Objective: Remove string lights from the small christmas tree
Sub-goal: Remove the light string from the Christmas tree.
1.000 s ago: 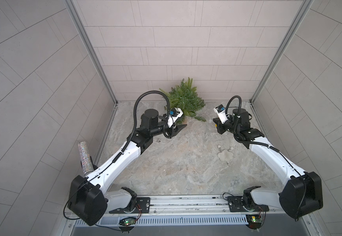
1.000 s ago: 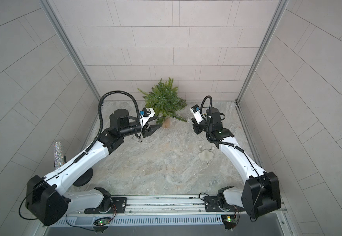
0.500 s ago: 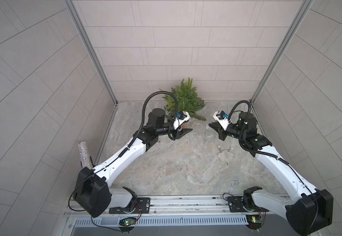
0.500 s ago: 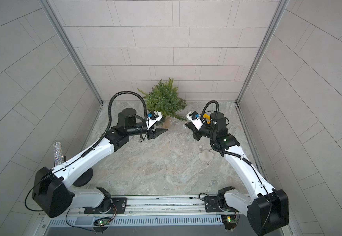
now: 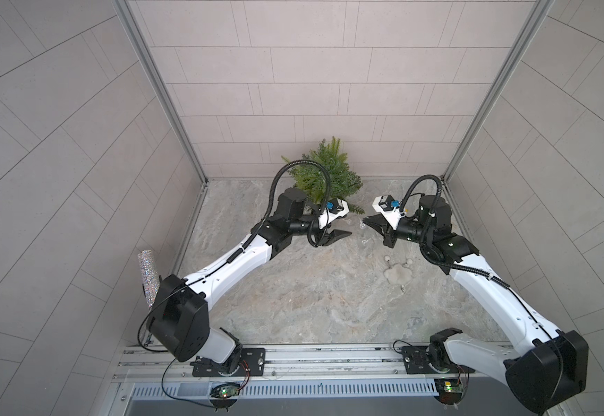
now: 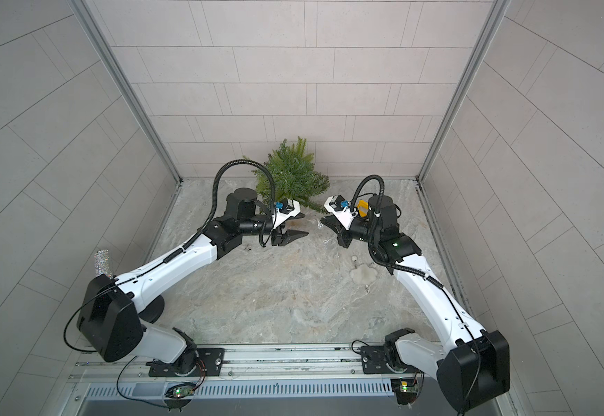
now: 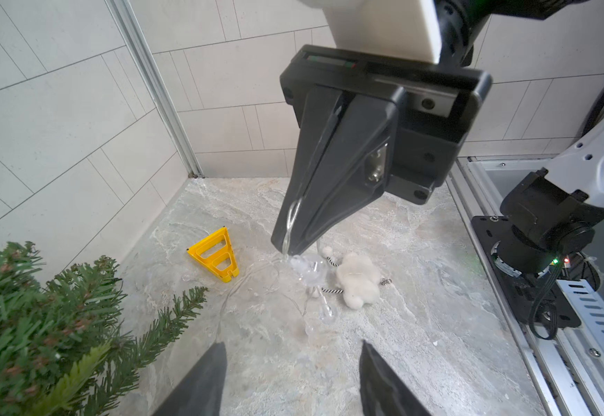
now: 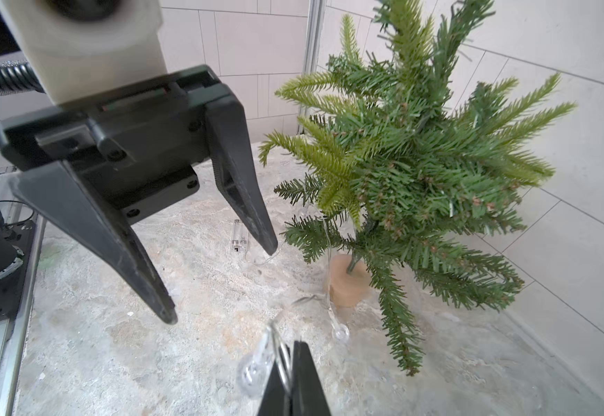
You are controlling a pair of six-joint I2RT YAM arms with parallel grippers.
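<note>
we log right gripper (image 7: pixel 287 248) pinching thin clear-bulbed string lights (image 7: pixel 309 275), backed off small green christmas tree (image 8: pixel 419 162); left gripper (image 8: pixel 217 282) widens, empty; removal only partway

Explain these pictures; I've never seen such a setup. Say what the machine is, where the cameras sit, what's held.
Two robot arms work on a stone table. Two pictures look down from overhead; two come from cameras on the wrists. A small tree stands at the back; a fluffy toy and a yellow triangle lie nearby. The right end effector is shut on the string lights, whose wire also hangs from the tree. The left end effector is open and empty.
</note>
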